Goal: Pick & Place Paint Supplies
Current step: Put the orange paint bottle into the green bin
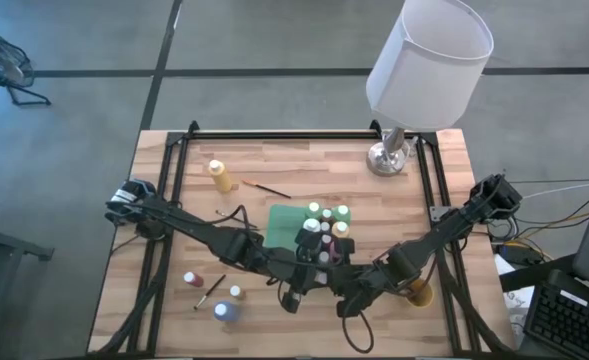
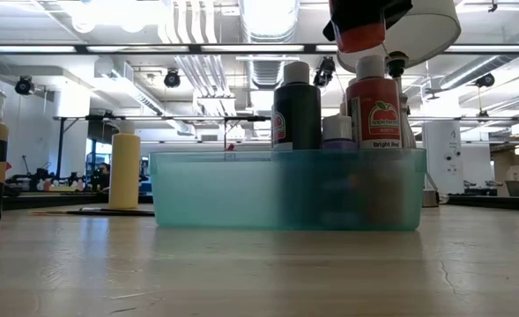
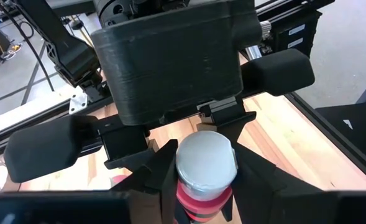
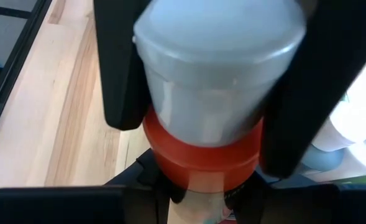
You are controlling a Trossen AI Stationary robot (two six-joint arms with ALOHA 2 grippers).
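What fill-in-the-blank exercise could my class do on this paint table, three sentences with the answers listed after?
1. The right pincer, close to the left pincer, is shut on a held bottle whose body is ___.
2. The lamp at the table's far edge has a ___ shade.
3. The lone bottle standing beside the brush is ___.

Missing words: red; white; yellow.

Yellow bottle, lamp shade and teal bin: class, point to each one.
yellow bottle [image 1: 219,176], high view, on its body.
lamp shade [image 1: 429,62], high view, on its side.
teal bin [image 2: 241,189], low view, on its front wall.
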